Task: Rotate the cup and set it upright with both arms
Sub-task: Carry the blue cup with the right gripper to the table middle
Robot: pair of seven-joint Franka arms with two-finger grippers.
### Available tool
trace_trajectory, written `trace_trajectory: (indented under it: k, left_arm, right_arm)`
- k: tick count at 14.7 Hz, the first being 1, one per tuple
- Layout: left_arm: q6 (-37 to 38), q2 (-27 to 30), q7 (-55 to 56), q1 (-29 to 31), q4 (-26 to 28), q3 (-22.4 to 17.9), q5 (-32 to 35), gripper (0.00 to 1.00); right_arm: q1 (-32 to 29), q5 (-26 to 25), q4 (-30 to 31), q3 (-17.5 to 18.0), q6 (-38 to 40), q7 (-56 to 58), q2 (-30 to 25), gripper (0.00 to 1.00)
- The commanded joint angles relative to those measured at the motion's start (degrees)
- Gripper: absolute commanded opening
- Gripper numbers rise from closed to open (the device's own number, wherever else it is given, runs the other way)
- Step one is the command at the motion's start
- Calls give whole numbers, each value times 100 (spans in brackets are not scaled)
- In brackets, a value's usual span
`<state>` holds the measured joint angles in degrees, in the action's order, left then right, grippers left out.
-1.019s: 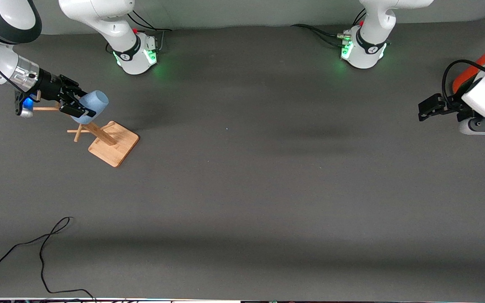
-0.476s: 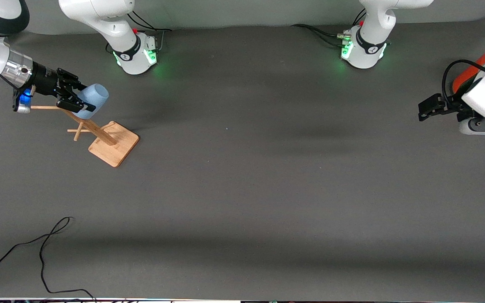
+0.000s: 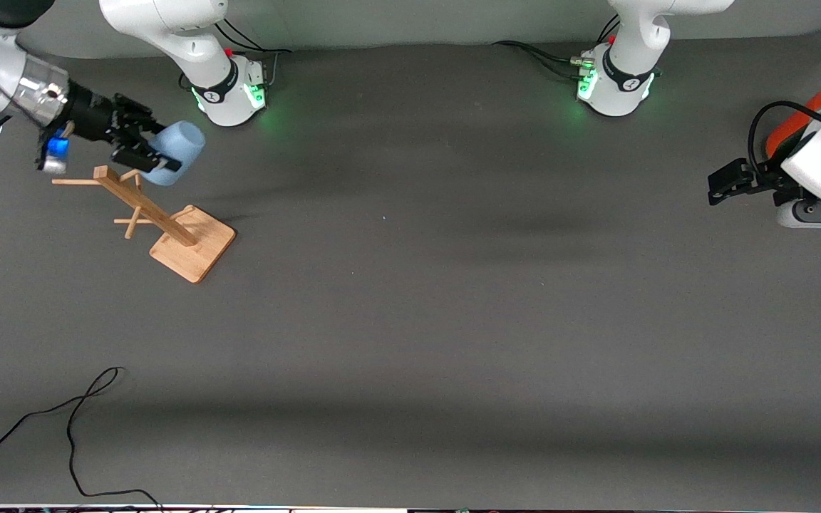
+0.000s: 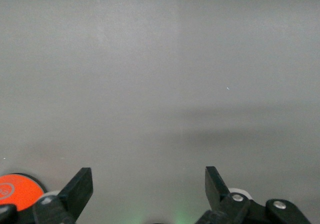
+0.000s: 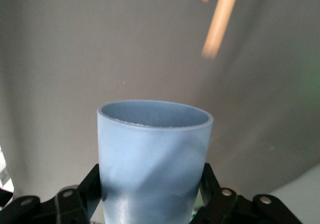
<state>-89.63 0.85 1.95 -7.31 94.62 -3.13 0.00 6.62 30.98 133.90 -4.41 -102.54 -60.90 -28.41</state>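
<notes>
Overhead, 1 cup clamped in the right tool (left tool idle, spread) above 1 wooden rack.

In the right wrist view the cup hides its own base and the inner faces of the right pincer, and a wooden peg is cut off. An orange disc runs off the left wrist view's edge.

A robotics lab: two bench-mounted white arms on a grey-matted table; loose cable.
</notes>
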Motion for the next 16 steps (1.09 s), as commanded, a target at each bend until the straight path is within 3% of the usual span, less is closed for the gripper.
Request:
trace_trajectory:
  k: [1,4,6,7,9,11,16]
  left_arm:
    - [-46,-6,-81,-24,-31,-12,71,100]
    - [-46,-6,-81,-24,-22,-12,71,100]
    - [-55,-6,-81,-24,-22,-12,71,100]
    - [-55,-6,-81,-24,-22,-12,71,100]
    - [-55,-6,-81,-24,-22,-12,71,100]
    - [-55,-6,-81,-24,-22,-12,71,100]
    - [-55,-6,-81,-24,-22,-12,71,100]
  right_arm:
    - [6,260,-380,859,-160,-903,-87,56]
    - [-2,260,-942,1940,-625,-1774,334,56]
    - [-11,182,-1469,2713,-1021,-2423,965,56]
    - [-20,-11,-1828,3022,-1153,-2862,1447,56]
    - [85,-1088,-2462,3558,-1451,-3915,2440,56]
    - [383,-1934,-2728,3780,-1987,-4927,3250,56]
    - [1262,-3797,-2807,3781,-2911,-6967,4947,56]
